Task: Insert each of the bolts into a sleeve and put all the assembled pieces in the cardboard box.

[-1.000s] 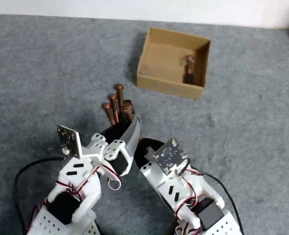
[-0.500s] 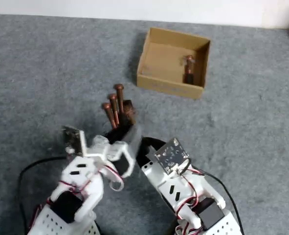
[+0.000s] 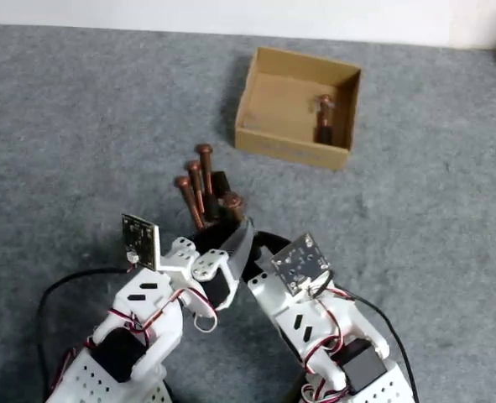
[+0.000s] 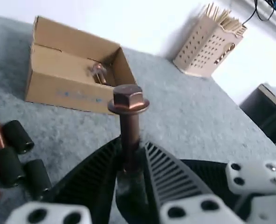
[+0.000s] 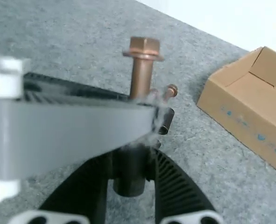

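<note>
Bolt, hex head up, stands upright where the two arms meet. The left claw is closed tight on its shaft. Its lower end goes down to a dark sleeve, which the right claw clamps from both sides.

The cardboard box stands well apart from the claws, toward the far edge of the grey table by the white wall, its top open. A bare strip of table lies between its near wall and the parts on the table, and wide bare stretches run out to either side of the arms. Inside the box, the assembled piece lies against the wall on the right arm's side, so most of the box floor is free. A perforated holder stands off by the wall, far from the parts.

Counted: one bolt in the claws, three loose bolts lying side by side just beyond the claws, and one in the box. The left wrist view shows three loose sleeves close beside the loose bolts.
</note>
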Robot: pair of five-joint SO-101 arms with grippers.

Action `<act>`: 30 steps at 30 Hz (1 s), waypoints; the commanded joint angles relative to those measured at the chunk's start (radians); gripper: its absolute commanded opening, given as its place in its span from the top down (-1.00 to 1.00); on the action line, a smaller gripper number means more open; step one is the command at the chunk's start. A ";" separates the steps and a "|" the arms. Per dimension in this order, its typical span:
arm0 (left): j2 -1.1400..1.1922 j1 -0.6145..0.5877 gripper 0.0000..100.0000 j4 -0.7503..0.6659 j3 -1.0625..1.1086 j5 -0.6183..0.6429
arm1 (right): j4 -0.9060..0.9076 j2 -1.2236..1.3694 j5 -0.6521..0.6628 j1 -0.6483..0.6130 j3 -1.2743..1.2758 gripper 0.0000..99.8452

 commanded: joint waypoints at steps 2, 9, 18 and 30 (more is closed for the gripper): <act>-0.008 0.010 0.99 -0.003 0.022 -0.003 | -0.039 -0.010 0.011 0.025 -0.056 0.99; -0.008 -0.008 0.96 -0.021 0.035 -0.017 | -0.039 -0.010 0.011 0.025 -0.054 0.99; -0.008 0.033 0.39 -0.003 0.061 -0.130 | -0.039 -0.010 0.011 0.025 -0.048 0.99; -0.012 -0.068 0.52 0.074 -0.139 0.084 | -0.039 -0.010 0.011 0.025 -0.044 0.99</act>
